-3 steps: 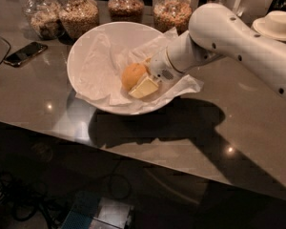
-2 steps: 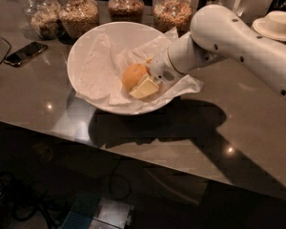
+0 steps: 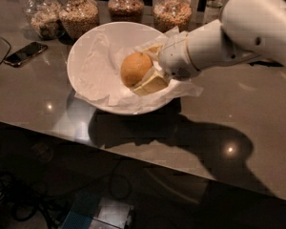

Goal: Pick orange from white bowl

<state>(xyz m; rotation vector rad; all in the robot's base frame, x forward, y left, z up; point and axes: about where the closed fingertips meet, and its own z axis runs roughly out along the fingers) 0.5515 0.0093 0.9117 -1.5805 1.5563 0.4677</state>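
Our gripper (image 3: 146, 69) grasps the orange (image 3: 133, 68) inside the white bowl (image 3: 80, 49), toward the desk's (image 3: 257, 128) far edge. We judge the grip made; next comes a steady lift clear of the rim.

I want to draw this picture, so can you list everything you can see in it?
round dimpled orange: one, yellow-orange, inside the bowl
wide shallow white bowl: one, white, middle of the counter
crinkled paper sheet: one, white, lining the bowl
glass jars of grains: four, clear with brownish fill, back row
flat phone: one, black, left on the counter
glossy stone counter: one, grey-brown, under everything
robot arm: one, white, reaching in from the right
gripper: one, pale, in the bowl, shut on the orange
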